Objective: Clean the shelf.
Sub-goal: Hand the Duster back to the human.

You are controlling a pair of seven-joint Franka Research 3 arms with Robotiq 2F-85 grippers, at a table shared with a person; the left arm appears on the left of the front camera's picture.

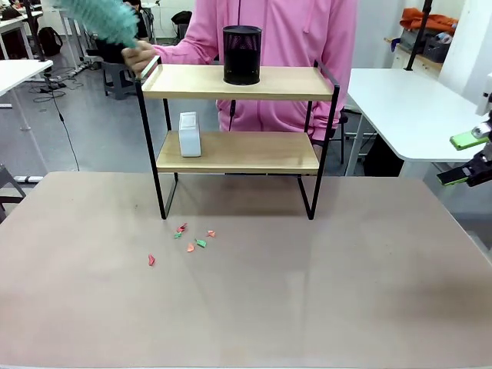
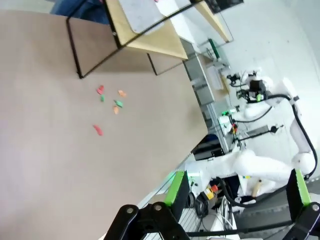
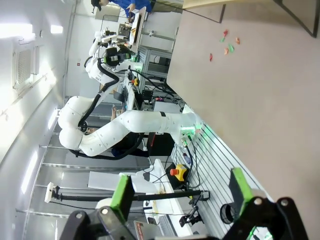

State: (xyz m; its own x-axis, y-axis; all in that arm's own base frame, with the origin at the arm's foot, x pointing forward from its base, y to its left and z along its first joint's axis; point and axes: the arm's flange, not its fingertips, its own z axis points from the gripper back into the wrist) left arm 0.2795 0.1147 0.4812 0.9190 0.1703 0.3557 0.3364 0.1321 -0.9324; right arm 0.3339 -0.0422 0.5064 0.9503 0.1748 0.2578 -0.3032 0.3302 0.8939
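The shelf (image 1: 238, 152), two light wooden boards in a thin black frame, stands at the far middle of the brown table. A black mesh cup (image 1: 242, 54) sits on its top board and a small white box (image 1: 189, 134) on the lower board. A person in a pink top holds a teal feather duster (image 1: 101, 18) at the shelf's top left corner. Several small red, orange and green scraps (image 1: 189, 241) lie on the table in front of the shelf. My right gripper (image 1: 467, 160) hangs open at the right edge. My left gripper (image 2: 237, 192) is open, off the table's side.
White tables (image 1: 411, 108) stand to the right and far left. The brown table (image 1: 307, 292) is bare around the scraps. In the left wrist view the shelf (image 2: 150, 30) and the scraps (image 2: 107, 102) appear at the top.
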